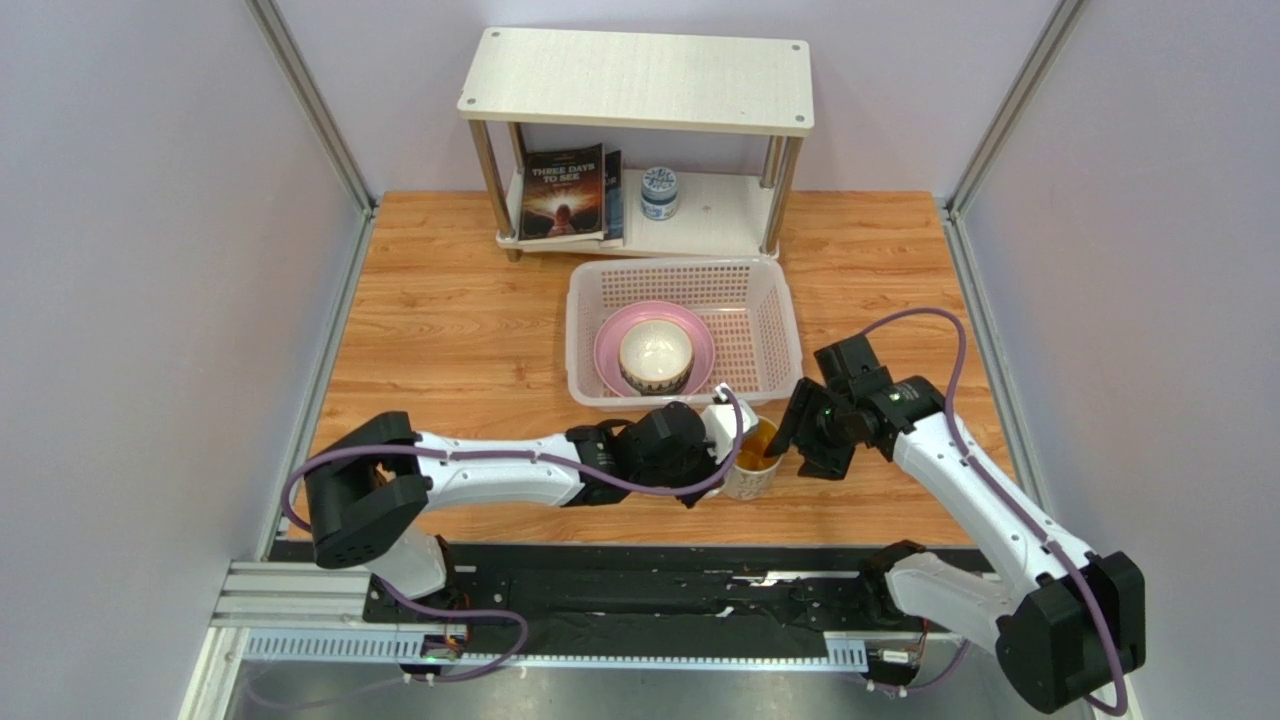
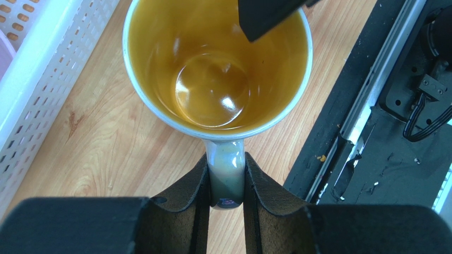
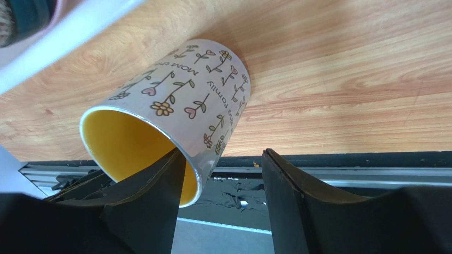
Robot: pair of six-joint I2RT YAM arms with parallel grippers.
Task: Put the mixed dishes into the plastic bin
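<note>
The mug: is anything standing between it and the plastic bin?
Nothing visible lies between them. The mug is just in front of the bin, whose near wall it must clear. A plate and bowl occupy its left side.

Robot test lab: plain partition walls (image 1: pixel 150 270), metal frame posts (image 1: pixel 313 105), wooden tabletop (image 1: pixel 436 315), mounting rail (image 1: pixel 646 600).

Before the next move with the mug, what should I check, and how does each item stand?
1. Handle of the mug clamped by the left gripper: ok.
2. Mug rim straddled by the right gripper, one finger inside: ok.
3. Mug wall pinched by the right gripper: not ok, jaws open.
4. Bare room in the plastic bin beside the pink plate and bowl: ok.
5. Mug lifted off the table: cannot tell.
</note>
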